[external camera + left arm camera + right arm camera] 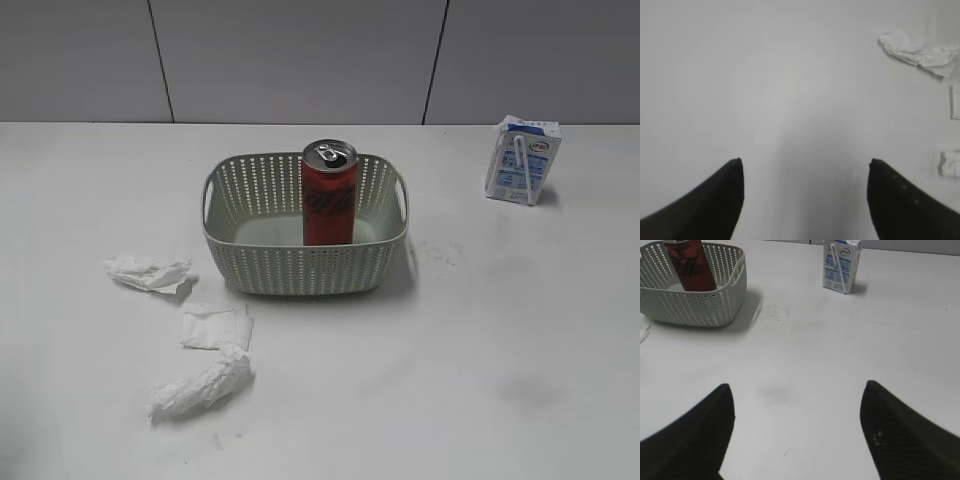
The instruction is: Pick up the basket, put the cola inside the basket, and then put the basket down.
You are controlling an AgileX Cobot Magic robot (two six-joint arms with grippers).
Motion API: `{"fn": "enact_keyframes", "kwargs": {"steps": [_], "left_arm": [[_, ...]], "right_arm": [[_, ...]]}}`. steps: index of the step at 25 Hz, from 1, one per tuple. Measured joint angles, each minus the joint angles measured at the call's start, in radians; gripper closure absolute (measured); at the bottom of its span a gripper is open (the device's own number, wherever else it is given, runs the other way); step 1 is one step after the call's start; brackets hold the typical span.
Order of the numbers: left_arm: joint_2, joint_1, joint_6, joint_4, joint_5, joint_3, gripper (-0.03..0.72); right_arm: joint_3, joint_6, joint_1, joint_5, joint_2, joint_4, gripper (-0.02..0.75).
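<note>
Standing upright inside the basket [305,268], the cola [329,195] rests near its front wall, and the basket sits on the counter [500,380]. Both the left gripper [805,167] and the right gripper [797,390] hang spread apart over bare counter, holding nothing. Crumpled tissues [200,385] (perhaps three pieces) lie left of the basket; a drink carton [522,160] stands well apart at right.
</note>
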State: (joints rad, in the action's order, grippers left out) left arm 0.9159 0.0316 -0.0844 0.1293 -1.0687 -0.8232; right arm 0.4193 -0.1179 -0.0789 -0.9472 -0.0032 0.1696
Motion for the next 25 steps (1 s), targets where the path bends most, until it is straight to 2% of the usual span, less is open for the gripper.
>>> {"fn": "enact_keyframes", "kwargs": {"steps": [5, 8, 18, 25], "left_arm": [[-0.29, 0.0, 0.0, 0.0, 0.06, 0.221, 0.109], [-0.448, 0.0, 0.0, 0.0, 0.045, 0.288, 0.109], [-0.791, 0.0, 0.0, -0.001, 0.033, 0.306, 0.111], [-0.918, 0.0, 0.0, -0.007, 0.028, 0.312, 0.111]], "right_arm": [[0.0, 0.0, 0.0, 0.0, 0.0, 0.004, 0.147], [0.0, 0.001, 0.0, 0.0, 0.0, 0.009, 0.147], [0.0, 0.001, 0.0, 0.0, 0.0, 0.011, 0.147], [-0.001, 0.001, 0.0, 0.0, 0.0, 0.012, 0.147]]}}
